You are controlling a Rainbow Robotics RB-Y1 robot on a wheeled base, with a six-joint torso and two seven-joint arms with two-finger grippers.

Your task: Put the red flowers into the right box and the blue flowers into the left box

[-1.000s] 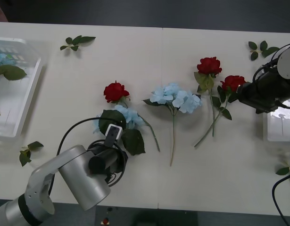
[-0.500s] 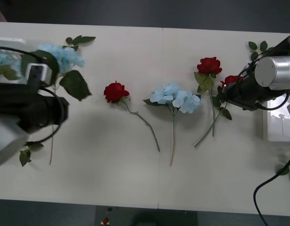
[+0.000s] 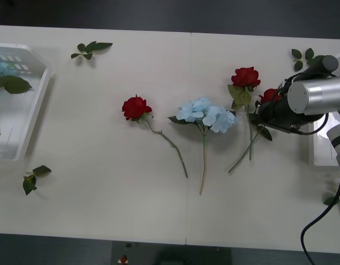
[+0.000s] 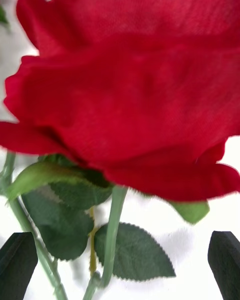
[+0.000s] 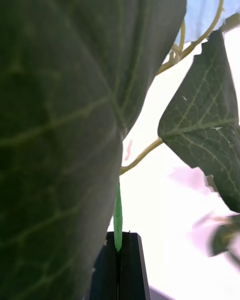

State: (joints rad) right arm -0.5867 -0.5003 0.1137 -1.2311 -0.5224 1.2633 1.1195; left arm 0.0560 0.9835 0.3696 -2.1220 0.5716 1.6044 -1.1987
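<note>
Red blooms counted in front view: three red flowers (image 3: 136,107) on table (image 3: 103,182), one left of centre, two at right, rightmost partly covered by right gripper (image 3: 258,116). One blue flower cluster (image 3: 205,115) seen mid-table, another in left box (image 3: 20,110) at left edge. Right box (image 3: 324,149) largely hidden behind right arm.

Right wrist view: deep red petals seen close above spread black fingers (image 4: 17,262), nothing grasped.

Left wrist view: left gripper (image 5: 119,260) clenched on thin green stem (image 5: 118,217); dark veined leaves seen.
</note>
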